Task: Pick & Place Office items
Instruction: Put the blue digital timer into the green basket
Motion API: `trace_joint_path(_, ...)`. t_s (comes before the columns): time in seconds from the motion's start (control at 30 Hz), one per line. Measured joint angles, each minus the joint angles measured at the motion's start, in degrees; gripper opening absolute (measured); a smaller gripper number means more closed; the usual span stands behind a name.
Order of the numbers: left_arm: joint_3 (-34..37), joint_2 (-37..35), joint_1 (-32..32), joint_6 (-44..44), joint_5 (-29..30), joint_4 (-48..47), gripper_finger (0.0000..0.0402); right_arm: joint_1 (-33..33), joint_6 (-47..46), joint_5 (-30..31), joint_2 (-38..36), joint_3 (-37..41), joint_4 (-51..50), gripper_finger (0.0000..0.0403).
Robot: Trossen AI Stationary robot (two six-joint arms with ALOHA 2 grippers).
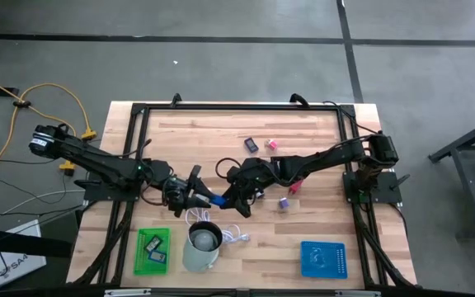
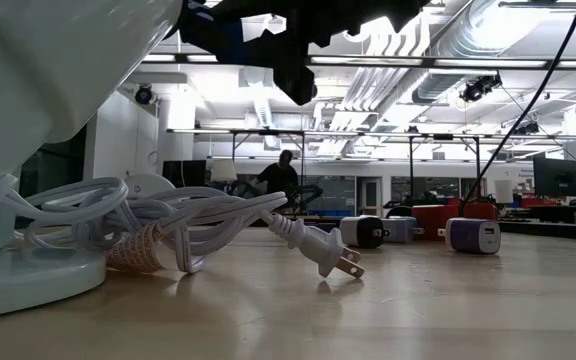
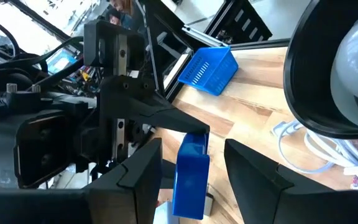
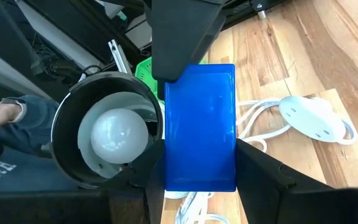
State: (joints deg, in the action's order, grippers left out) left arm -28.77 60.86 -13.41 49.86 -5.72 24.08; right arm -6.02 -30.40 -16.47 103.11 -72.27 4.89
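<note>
A flat blue block (image 1: pixel 218 200), one of the office items, hangs over the table's middle between my two grippers. My right gripper (image 4: pixel 199 142) is shut on it. My left gripper (image 3: pixel 192 146) faces it from the left and is open. Its fingers stand on either side of the block's free end (image 3: pixel 191 177) with a gap on each side. Other small items lie on the far right part of the table: a dark one (image 1: pixel 251 145), a pink one (image 1: pixel 272 144), a red one (image 1: pixel 295 186) and a purple-white one (image 1: pixel 284 202). My right gripper pinches the blue block between its two fingers, by the two long narrow sides (image 4: pixel 169 155) at the block's end nearest the wrist. The fingers come from the table's right, slanting a little down, and lie along the block. The block is lifted clear, reaching toward my left gripper.
A pale grey-green cup (image 1: pixel 202 245) with a white ball inside stands near the front edge, under the grippers. A white coiled cable (image 1: pixel 231 233) with its plug (image 2: pixel 328 255) lies beside it. A green tray (image 1: pixel 152 252) sits front left, a blue tray (image 1: pixel 323 258) front right.
</note>
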Motion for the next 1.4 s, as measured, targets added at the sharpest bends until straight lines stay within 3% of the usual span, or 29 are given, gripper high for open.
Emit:
trace_joint_path(0.77,0.0,0.0,0.0,-1.9,0.0,0.0,0.0099,0.0,0.0,-0.2,0.0,0.0,0.0,0.0148)
trace_joint_path(1.2,0.0,0.0,0.0,-1.9,0.0,0.0,0.0090,0.0,0.0,-0.2,0.0,0.0,0.0,0.0148)
trace_joint_path(1.4,0.0,0.0,0.0,-1.7,0.1,0.0,0.0068,0.0,0.0,-0.3,0.0,0.0,0.0,0.0148)
